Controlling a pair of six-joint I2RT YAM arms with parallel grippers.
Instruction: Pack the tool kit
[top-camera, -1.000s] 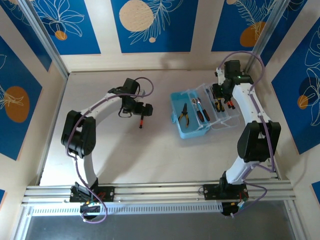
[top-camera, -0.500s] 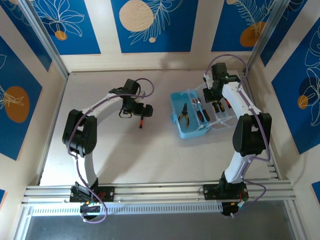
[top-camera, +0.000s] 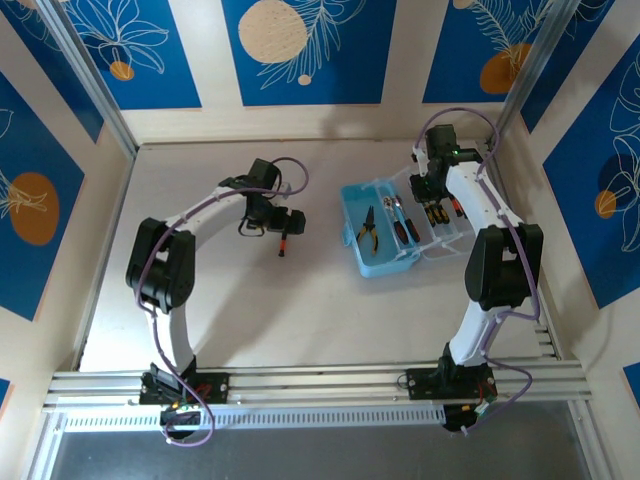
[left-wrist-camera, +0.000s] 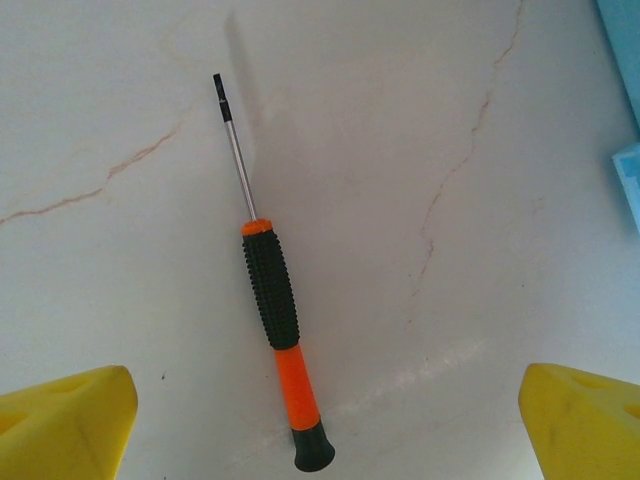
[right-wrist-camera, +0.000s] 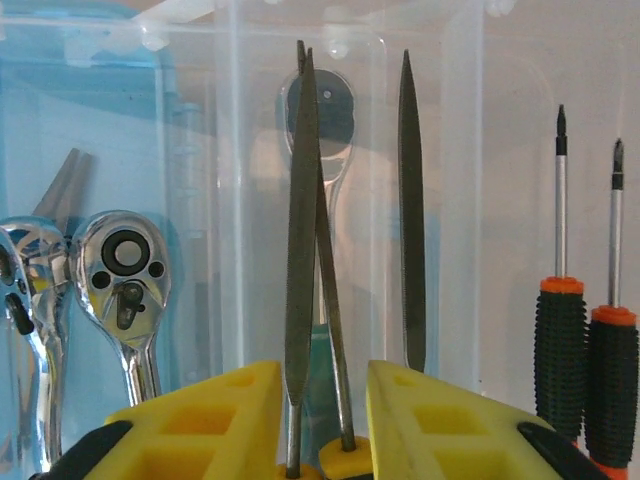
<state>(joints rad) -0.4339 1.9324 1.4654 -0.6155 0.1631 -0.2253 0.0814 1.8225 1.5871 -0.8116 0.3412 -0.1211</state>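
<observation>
The light-blue tool kit case (top-camera: 372, 262) lies open at centre right, its clear lid (top-camera: 452, 232) folded out to the right. Yellow-handled pliers (top-camera: 368, 228) and screwdrivers (top-camera: 405, 230) lie inside. My right gripper (top-camera: 430, 196) hovers over the lid. In the right wrist view its jaws (right-wrist-camera: 322, 385) stand parted around two thin files (right-wrist-camera: 302, 200) without clamping them. A third file (right-wrist-camera: 410, 200), ratchet wrenches (right-wrist-camera: 125, 270) and two orange-and-black screwdrivers (right-wrist-camera: 562, 340) lie alongside. My left gripper (top-camera: 291, 221) (left-wrist-camera: 325, 430) is open above a loose orange-and-black screwdriver (left-wrist-camera: 272, 300) (top-camera: 283, 243) on the table.
The table is walled at the back and both sides by blue-patterned panels (top-camera: 300, 50). A metal rail (top-camera: 320, 385) runs along the near edge, carrying both arm bases. Bare white tabletop (top-camera: 290, 310) lies between the arms.
My right gripper has shifted down and left over the lid, and its jaws have parted from shut. The left arm and the loose screwdriver have stayed put.
</observation>
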